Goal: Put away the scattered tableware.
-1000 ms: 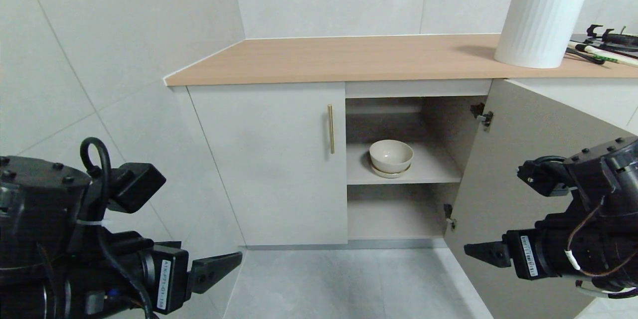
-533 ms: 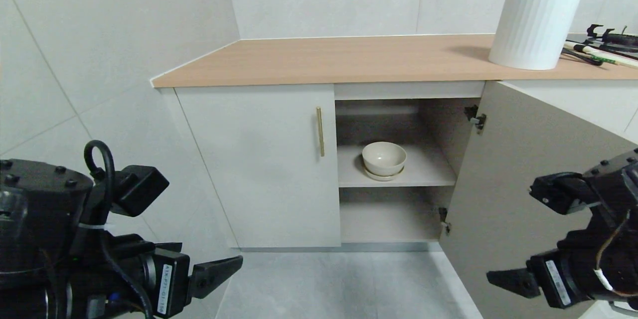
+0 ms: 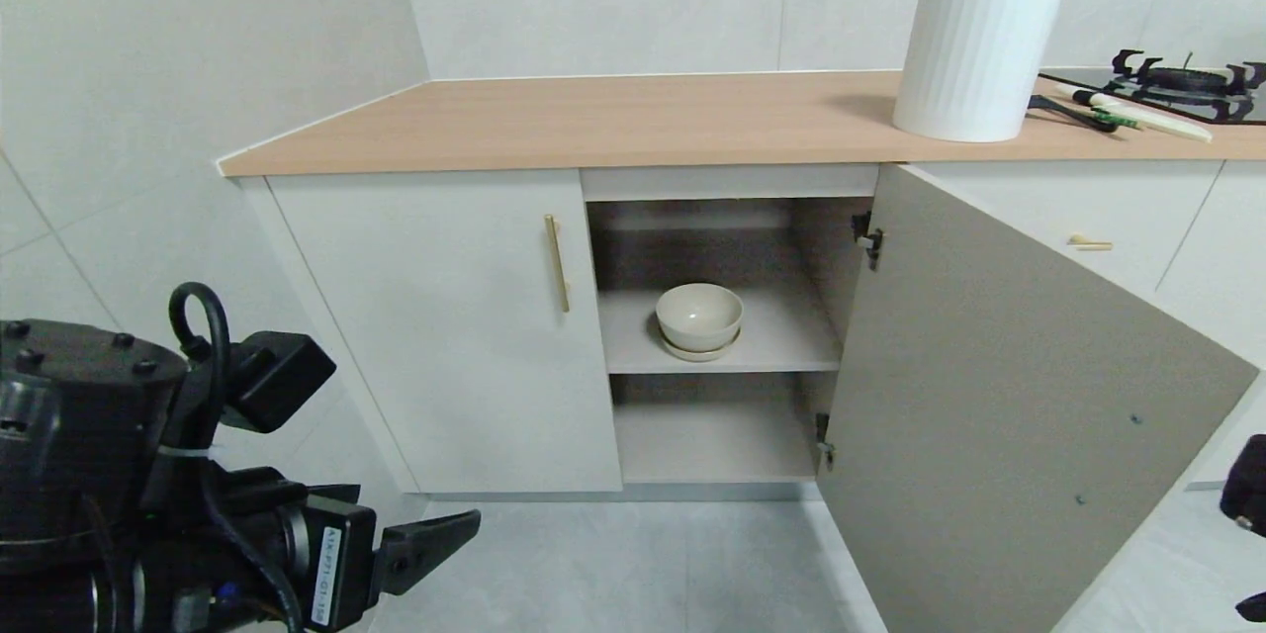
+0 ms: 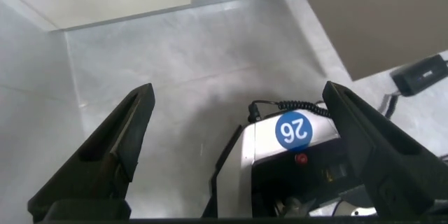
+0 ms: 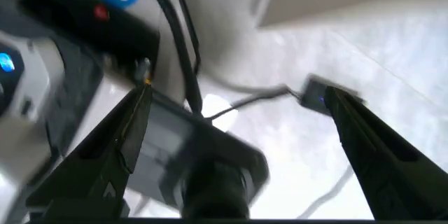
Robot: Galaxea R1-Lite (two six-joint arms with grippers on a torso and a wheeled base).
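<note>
A cream bowl sits on a small plate on the upper shelf of the open cabinet. My left gripper hangs low at the left, well short of the cabinet and over the floor. In the left wrist view this gripper is open, with floor tiles and part of my own body between its fingers. In the right wrist view my right gripper is also open and holds nothing.
The cabinet's right door swings far out toward me. The left door, with a brass handle, is closed. On the wooden countertop stand a white ribbed cylinder, utensils and a stove burner.
The head camera has turned, sliding the whole scene leftward. My right arm has dropped away to the lower right edge of the head view. The left arm has moved along with the head camera.
</note>
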